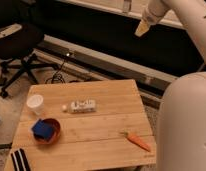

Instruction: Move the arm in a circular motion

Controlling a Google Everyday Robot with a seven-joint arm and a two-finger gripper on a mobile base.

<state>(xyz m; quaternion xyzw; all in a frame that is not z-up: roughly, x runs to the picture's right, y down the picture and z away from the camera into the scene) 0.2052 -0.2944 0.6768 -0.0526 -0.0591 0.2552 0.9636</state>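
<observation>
Arm: white, rounded segments, reaching in from the upper right and hanging high beyond the worktop's far edge. Pincer: tan wedge tip, pointing down-left; apart or together, cannot tell. Worktop is carrying a carrot, a bottle lying flat, a white cup and a red bowl holding a blue block. Black chair is standing far left.

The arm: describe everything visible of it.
The arm is thick, smooth and white, plastic-looking, with rounded segments. One bulky segment fills the lower right of the view. A slimmer one slants from the right edge up to the top, tapering to the gripper, a small tan wedge pointing down-left. It hangs in the air above and beyond the far right corner of the wooden table, touching nothing visible.
</observation>
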